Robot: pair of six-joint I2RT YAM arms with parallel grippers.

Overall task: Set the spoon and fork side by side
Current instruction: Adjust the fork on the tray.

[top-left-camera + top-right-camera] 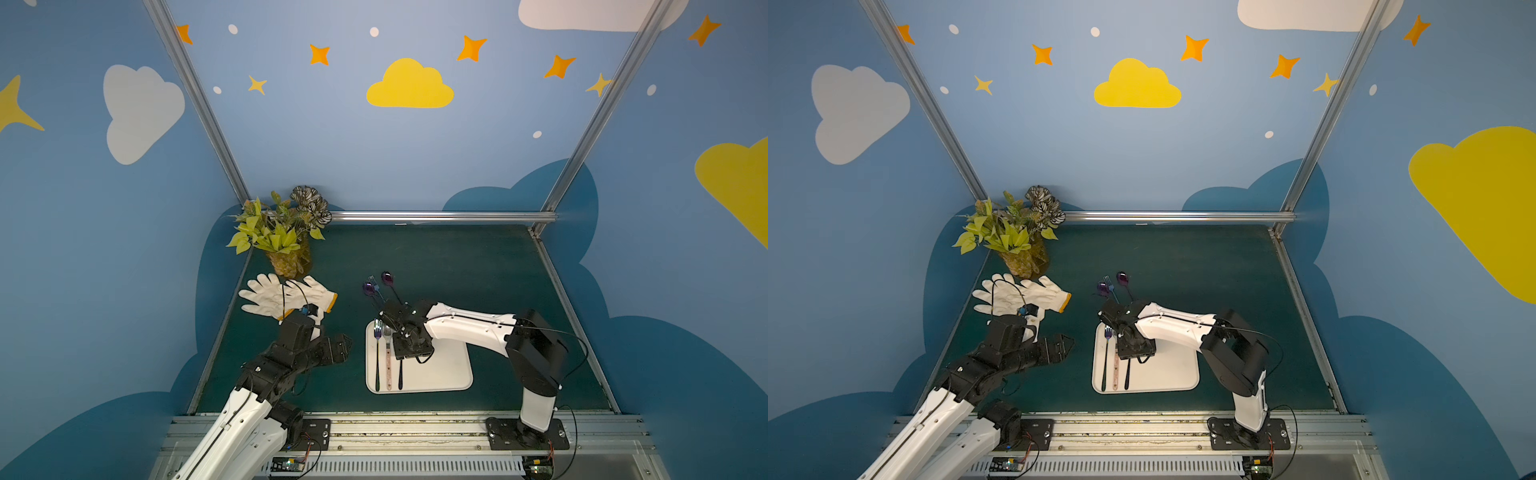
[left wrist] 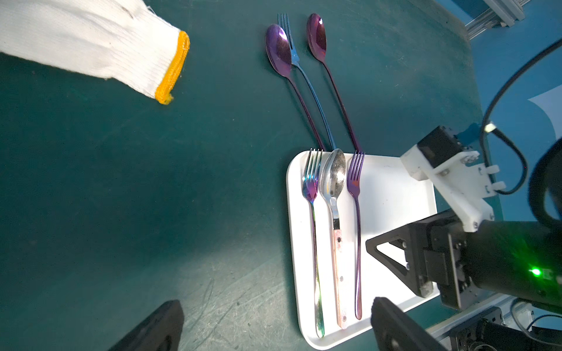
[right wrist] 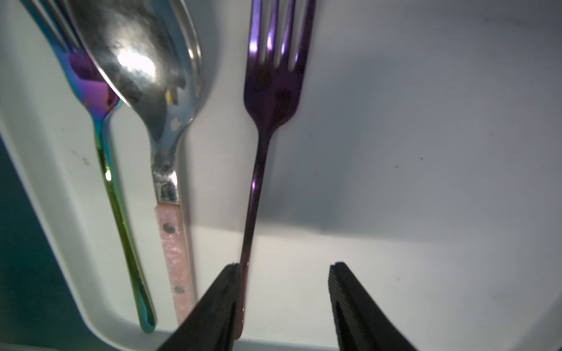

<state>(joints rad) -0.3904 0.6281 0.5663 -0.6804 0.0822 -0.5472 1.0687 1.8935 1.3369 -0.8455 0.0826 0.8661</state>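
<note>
Resting on the green table (image 1: 457,266), the white tray (image 2: 392,194) lies under the right gripper (image 3: 282,267), jaws apart; the left gripper (image 2: 275,304) hovers beside it, jaws wide. On the tray the purple fork (image 3: 267,100) lies just beside the silver spoon (image 3: 137,76), handle beneath one right finger.

We count three forks (image 2: 310,188) (image 2: 354,182) (image 2: 294,57) and three spoons (image 2: 333,176) (image 2: 278,50) (image 2: 317,36). We also count two white gloves (image 1: 266,295) (image 1: 311,291), one white tray (image 2: 395,206) and one potted plant (image 1: 276,232).
</note>
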